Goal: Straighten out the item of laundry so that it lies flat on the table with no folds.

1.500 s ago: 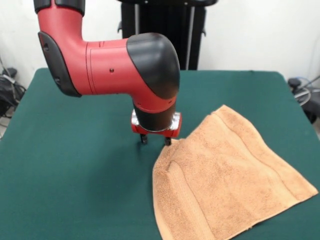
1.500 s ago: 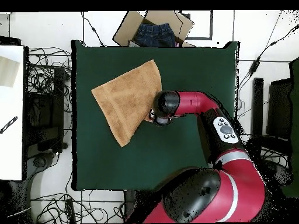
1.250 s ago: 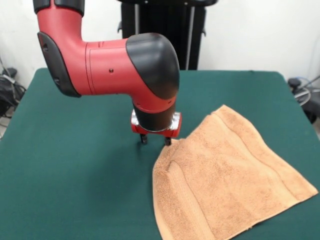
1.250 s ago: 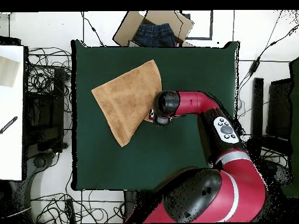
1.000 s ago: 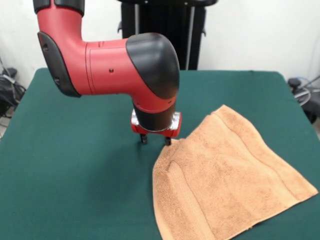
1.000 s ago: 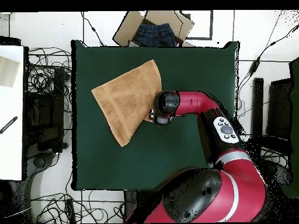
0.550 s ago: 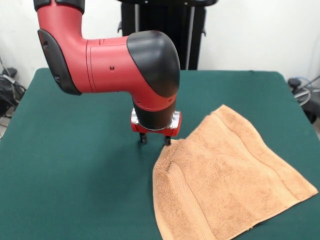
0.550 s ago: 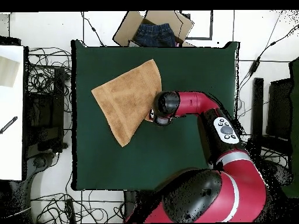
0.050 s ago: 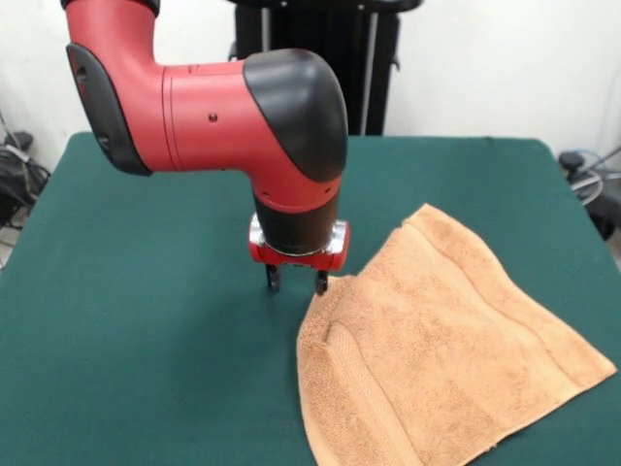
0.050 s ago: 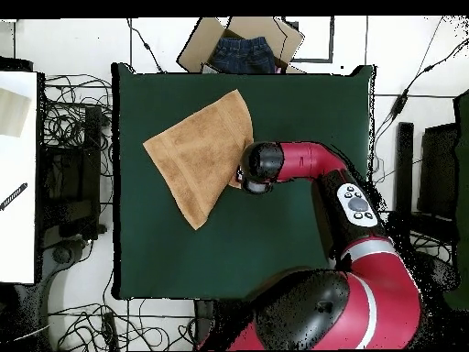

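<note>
The orange-tan towel (image 9: 446,335) lies spread on the right half of the green table (image 9: 136,340), with a raised fold ridge (image 9: 335,340) near its left edge. My gripper (image 9: 297,282) hangs just above the table at the towel's left corner. It is open, and one fingertip (image 9: 321,283) stands right at the towel's edge with no cloth between the two. In the overhead view the towel (image 10: 197,151) lies as a slanted shape on the table (image 10: 275,247). There the arm's black wrist (image 10: 259,163) sits at its edge and hides the gripper.
A cardboard box (image 10: 243,44) holding blue denim sits past one table edge in the overhead view. Cables and a white desk (image 10: 18,174) flank the table. A black stand (image 9: 320,58) rises behind it in the front view.
The gripper has risen a little and shifted slightly toward the camera in the front view. The towel's left corner and ridge moved with it by a small amount.
</note>
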{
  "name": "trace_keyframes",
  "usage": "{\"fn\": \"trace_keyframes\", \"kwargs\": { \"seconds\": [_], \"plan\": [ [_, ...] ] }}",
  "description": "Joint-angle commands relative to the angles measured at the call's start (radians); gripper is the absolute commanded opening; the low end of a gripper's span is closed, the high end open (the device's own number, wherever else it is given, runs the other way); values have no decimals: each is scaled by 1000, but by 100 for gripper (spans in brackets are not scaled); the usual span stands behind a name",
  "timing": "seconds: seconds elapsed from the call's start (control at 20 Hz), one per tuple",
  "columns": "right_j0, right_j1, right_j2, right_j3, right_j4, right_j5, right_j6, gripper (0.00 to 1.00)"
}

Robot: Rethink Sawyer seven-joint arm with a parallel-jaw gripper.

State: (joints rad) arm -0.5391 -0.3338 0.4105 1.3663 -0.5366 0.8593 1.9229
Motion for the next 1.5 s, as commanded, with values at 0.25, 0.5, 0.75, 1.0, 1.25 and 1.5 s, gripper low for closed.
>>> {"fn": "trace_keyframes", "kwargs": {
  "seconds": [0.25,0.5,0.75,1.0,1.25,1.5],
  "plan": [
    [28,50,-4,-67,-33,-83,-20,100],
    [8,137,8,-132,-67,-142,-70,100],
    [28,160,-1,-145,-74,-174,-29,100],
    [54,172,-3,-154,-62,-190,24,100],
    [99,146,-42,-107,-56,-237,144,100],
    [140,148,-71,-87,-38,-288,226,100]
  ]
}}
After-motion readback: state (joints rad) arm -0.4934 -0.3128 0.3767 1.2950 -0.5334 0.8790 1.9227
